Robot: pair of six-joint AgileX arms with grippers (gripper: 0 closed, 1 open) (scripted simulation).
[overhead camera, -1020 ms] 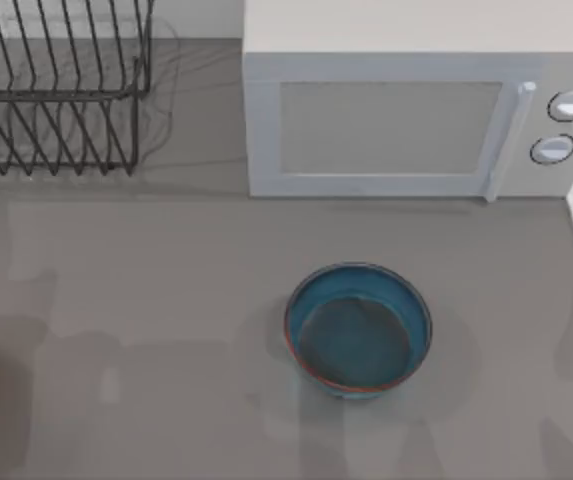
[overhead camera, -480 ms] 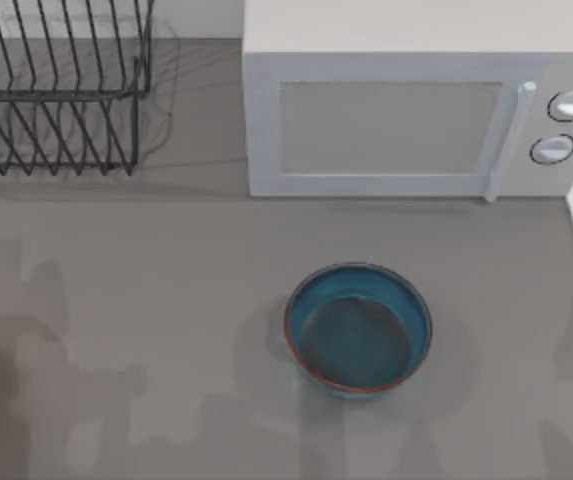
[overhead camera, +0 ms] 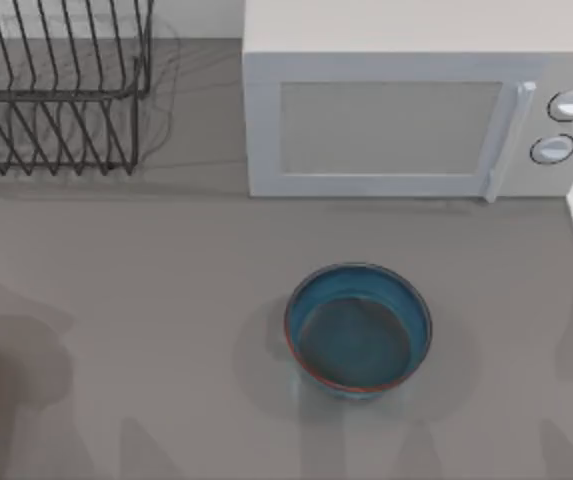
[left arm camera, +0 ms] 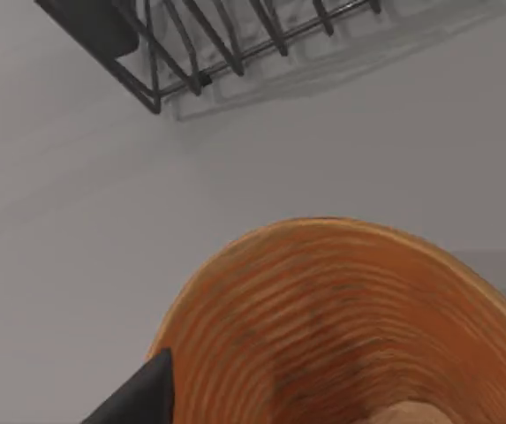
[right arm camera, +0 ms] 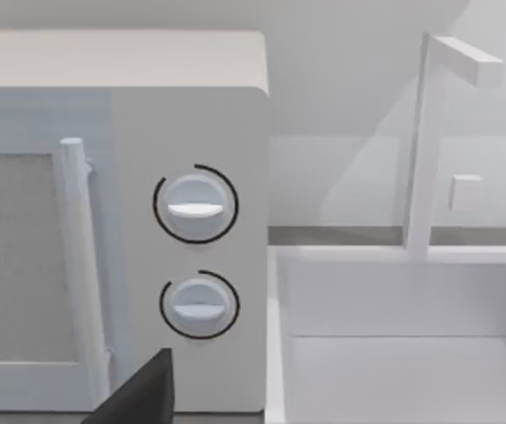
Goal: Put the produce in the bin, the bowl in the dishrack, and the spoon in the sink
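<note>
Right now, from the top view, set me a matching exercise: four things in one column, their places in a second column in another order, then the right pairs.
Things
1. round teal-blue glazed bowl
2. black thin-wire dishrack
3. white box-shaped microwave
4. orange ribbed woven basket

Places
A. far left corner of the table
B. far side, from the middle to the right
C. left edge, nearer side
D. open grey table, near the middle, in front of the microwave

Pairs: 1-D, 2-A, 3-B, 4-C
</note>
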